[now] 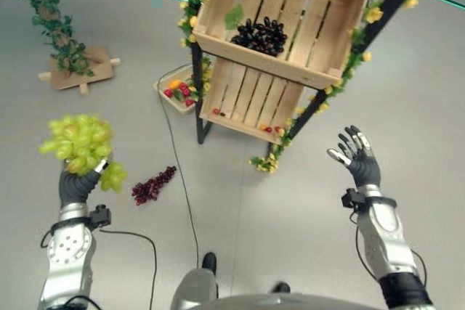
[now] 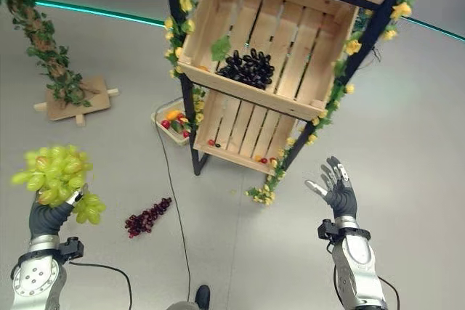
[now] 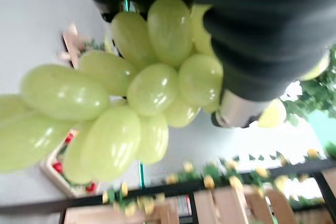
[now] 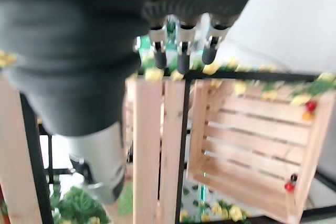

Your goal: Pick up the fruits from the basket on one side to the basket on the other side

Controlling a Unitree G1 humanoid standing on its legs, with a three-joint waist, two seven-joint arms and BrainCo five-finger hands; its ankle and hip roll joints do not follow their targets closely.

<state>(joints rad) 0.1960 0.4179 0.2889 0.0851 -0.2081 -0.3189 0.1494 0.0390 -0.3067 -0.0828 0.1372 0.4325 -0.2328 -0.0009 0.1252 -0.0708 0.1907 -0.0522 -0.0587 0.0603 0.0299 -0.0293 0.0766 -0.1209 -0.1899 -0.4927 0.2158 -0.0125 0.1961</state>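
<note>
My left hand (image 1: 75, 185) is raised at the lower left, shut on a bunch of green grapes (image 1: 78, 141) that bulges above and beside it; the same grapes (image 3: 131, 98) loom close in the left wrist view. A bunch of dark red grapes (image 1: 152, 186) lies on the floor just right of that hand. Black grapes (image 1: 260, 35) rest in the upper wooden crate (image 1: 334, 27) of the black rack. The lower crate (image 1: 240, 99) holds a few small red fruits. My right hand (image 1: 357, 157) hangs open, fingers spread, to the right of the rack.
A small tray of mixed fruit (image 1: 179, 89) sits on the floor left of the rack's leg (image 1: 201, 114). A leafy vine on a wooden base (image 1: 76, 69) stands at the far left. Yellow flowers trim the rack frame.
</note>
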